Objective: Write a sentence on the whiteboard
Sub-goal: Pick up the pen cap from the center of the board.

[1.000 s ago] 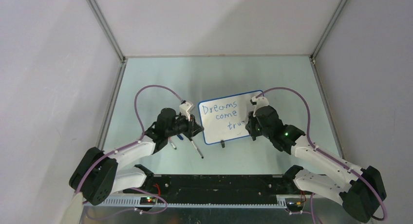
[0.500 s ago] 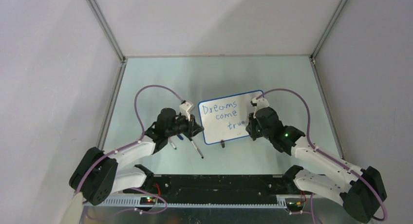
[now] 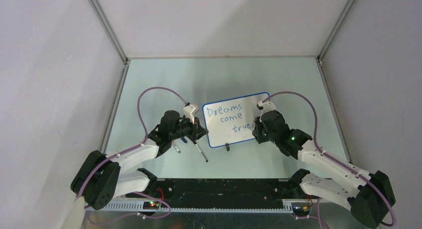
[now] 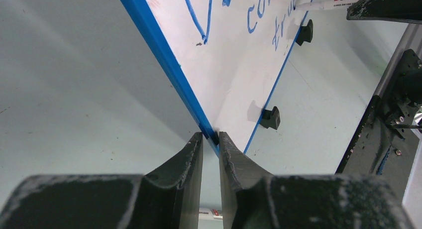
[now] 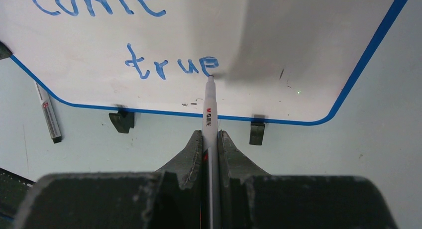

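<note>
The left claw (image 4: 211, 138) is pinching the whiteboard (image 4: 234, 84) by its blue rim to steady it while the right claw (image 5: 211, 135), clamping the marker (image 5: 209, 104), is touching its tip to the sentence's (image 3: 230, 117) last letter.

Table (image 3: 159, 84) — its load
Whiteboard (image 3: 219, 135) mid-table, toward the near edge — a marker (image 3: 201, 153) lies just off its near-left corner.

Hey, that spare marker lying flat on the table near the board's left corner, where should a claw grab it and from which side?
Probably mid-barrel, coming straight down from above and closing across its width. The spare marker lies flat on the table, thin and straight, beside the board, with bare table along both long sides, so a centered pinch should lift it level.
</note>
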You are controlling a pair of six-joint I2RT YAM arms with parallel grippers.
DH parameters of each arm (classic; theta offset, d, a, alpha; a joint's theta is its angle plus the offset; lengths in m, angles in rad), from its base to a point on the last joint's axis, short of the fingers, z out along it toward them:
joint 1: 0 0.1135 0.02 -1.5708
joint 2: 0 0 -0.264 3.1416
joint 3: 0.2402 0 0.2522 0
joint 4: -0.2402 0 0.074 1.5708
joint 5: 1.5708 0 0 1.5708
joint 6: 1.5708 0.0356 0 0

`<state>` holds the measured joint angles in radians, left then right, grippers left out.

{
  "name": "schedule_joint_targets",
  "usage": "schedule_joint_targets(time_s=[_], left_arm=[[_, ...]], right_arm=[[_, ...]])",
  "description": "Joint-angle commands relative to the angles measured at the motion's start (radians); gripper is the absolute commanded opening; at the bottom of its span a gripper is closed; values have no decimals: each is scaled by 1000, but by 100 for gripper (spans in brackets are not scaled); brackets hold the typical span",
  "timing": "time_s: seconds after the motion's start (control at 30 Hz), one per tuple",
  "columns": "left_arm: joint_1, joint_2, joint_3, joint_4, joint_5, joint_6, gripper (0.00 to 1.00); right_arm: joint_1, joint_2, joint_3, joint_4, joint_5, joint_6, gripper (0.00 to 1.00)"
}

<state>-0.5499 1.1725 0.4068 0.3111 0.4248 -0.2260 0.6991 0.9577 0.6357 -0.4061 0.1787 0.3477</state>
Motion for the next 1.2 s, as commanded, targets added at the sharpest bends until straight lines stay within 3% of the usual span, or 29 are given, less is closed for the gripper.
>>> schedule_joint_targets(time_s=[0.0,0.67,1.17], left_arm=[[-7,-16,26,18,10,24,24],[-7,-23,23,18,9,25,24],[-6,-161,-31,1,-104,32,33]], right_arm=[[1,-19,-2,-16,26,9,0],[-19,-49,6,-10,49,11,0],[-18,-245,-18,-22,41,19,0]])
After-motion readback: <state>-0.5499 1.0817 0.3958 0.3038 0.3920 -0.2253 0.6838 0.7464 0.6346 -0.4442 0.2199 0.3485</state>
